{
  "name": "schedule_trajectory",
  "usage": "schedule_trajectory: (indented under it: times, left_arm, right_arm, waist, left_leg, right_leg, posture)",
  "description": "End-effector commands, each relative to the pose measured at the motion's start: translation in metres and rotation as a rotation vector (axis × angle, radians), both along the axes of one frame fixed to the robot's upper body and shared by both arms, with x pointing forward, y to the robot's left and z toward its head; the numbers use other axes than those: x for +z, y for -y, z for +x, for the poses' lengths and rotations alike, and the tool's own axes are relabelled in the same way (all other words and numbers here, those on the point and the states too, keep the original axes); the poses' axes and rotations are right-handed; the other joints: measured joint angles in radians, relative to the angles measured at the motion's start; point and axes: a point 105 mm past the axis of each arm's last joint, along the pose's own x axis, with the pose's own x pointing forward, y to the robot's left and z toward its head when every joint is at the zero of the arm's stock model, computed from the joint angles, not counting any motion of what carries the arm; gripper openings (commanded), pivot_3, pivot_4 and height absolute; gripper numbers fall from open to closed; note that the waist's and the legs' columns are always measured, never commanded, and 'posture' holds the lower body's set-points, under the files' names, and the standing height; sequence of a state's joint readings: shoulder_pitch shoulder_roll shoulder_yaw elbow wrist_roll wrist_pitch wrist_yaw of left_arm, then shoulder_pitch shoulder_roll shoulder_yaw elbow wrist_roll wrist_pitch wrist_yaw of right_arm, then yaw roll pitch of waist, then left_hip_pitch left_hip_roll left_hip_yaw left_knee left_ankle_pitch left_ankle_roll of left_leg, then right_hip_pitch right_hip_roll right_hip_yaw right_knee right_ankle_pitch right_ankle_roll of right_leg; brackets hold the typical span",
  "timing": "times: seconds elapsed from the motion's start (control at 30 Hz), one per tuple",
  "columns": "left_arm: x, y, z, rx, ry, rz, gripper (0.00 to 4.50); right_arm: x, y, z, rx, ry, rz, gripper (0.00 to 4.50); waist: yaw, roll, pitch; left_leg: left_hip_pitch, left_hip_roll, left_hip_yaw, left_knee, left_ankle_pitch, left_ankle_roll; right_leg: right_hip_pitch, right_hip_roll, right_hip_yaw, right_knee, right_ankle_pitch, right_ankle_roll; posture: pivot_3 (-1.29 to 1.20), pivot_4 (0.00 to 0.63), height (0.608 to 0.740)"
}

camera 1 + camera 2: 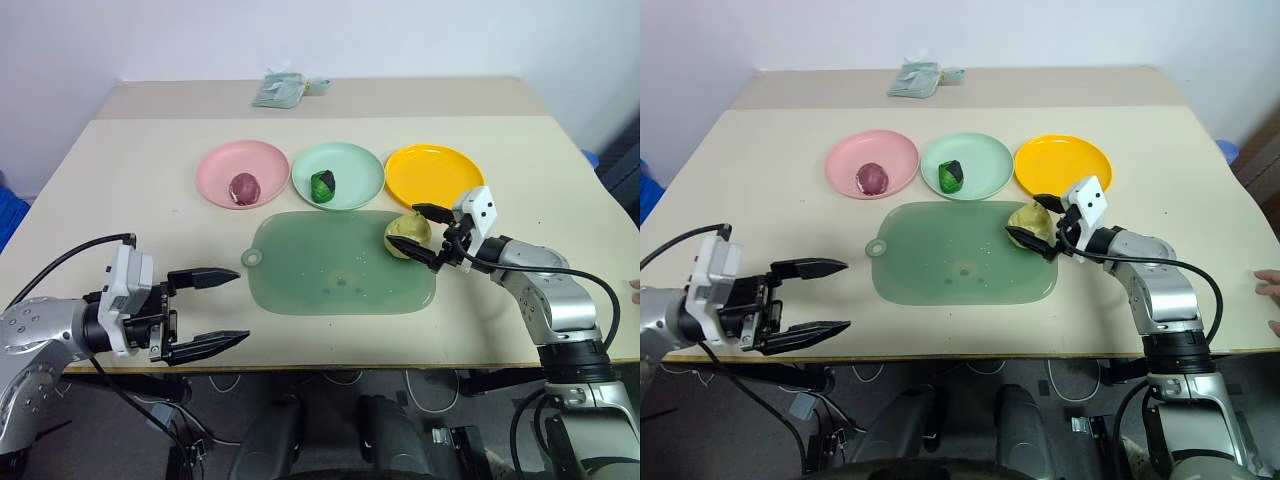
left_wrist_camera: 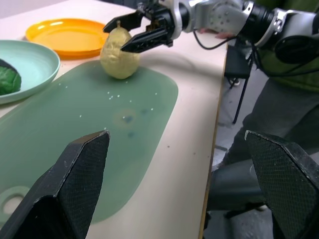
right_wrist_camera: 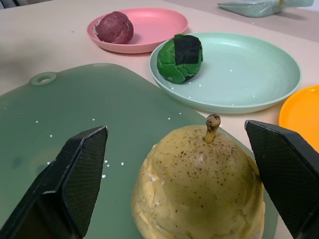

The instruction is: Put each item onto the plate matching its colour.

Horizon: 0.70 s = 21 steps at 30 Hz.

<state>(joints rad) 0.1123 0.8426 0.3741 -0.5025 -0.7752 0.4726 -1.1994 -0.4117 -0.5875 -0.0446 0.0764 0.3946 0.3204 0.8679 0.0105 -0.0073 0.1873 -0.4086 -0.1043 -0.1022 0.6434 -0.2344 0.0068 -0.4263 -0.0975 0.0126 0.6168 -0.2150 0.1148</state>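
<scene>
Fingers on the left gripper (image 1: 208,310) were spread wide with nothing in them, hanging at the table's near edge, well away from everything. Right gripper (image 1: 428,236) was just as wide open, one finger each side of the yellow pear (image 1: 408,233), stem up, sitting on the green mat (image 1: 330,270); I couldn't tell if they touched it. Orange plate (image 1: 433,173) was just beyond, so the right arm was clearly nearer.

Silver-grey arms with black joints; looping black cables; white wrist camera blocks; each hand (image 1: 205,312) (image 1: 427,236) has two black textured fingers.
</scene>
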Motion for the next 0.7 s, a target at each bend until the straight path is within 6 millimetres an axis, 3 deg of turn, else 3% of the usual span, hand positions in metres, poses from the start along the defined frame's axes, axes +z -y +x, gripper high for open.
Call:
schedule_trajectory:
  times: [0.03,0.07,0.17,0.27,0.53,0.7]
  left_arm:
    - [0.001,-0.001,-0.002,-0.006,0.025,0.003,4.46]
    - [0.001,-0.001,-0.002,-0.005,0.025,0.003,4.46]
    - [-0.001,-0.001,-0.002,-0.003,0.027,0.002,4.50]
    - [-0.001,-0.001,-0.002,0.000,0.032,0.004,4.50]
    - [-0.003,0.001,-0.003,0.005,0.038,0.001,4.50]
    - [-0.004,0.002,-0.003,0.015,0.043,-0.008,4.50]
  right_arm:
    - [0.014,-0.010,-0.001,0.024,0.045,0.006,4.50]
    - [0.014,-0.010,-0.001,0.023,0.044,0.005,4.50]
    - [0.014,-0.011,-0.002,0.020,0.037,0.004,3.63]
    - [0.011,-0.010,-0.003,0.016,0.033,-0.021,2.19]
    - [0.015,-0.013,-0.003,0.015,0.046,-0.028,2.19]
    - [0.030,-0.011,0.000,0.019,0.094,-0.025,2.19]
  waist:
    - [0.000,0.000,0.000]
    - [0.000,0.000,0.000]
    - [0.000,0.000,0.000]
    - [0.000,0.000,0.000]
    - [0.001,0.000,0.000]
    - [0.000,0.000,0.000]
  left_leg:
    - [0.000,0.000,0.000,0.000,0.000,0.000]
    - [0.000,0.000,0.000,0.000,0.000,0.000]
    - [0.000,0.000,0.000,0.000,0.000,0.000]
    - [0.000,0.000,0.000,0.000,0.000,0.000]
    - [0.000,0.000,0.000,0.000,0.000,0.000]
    - [0.000,0.000,0.000,-0.001,0.000,0.000]
  right_leg:
    - [0.000,0.000,0.000,0.000,0.000,0.000]
    - [0.000,0.000,0.000,0.000,0.000,0.000]
    - [0.000,0.000,0.000,0.000,0.000,0.000]
    - [0.000,0.000,0.000,0.000,0.000,0.000]
    - [0.000,0.000,0.000,-0.001,0.000,0.000]
    - [0.000,0.000,0.000,-0.001,0.000,0.000]
  posture:
    - [0.00,0.150,0.740]
    - [0.00,0.150,0.740]
    - [0.00,0.150,0.740]
    - [0.00,0.150,0.740]
    - [0.00,0.150,0.740]
    - [0.00,0.150,0.740]
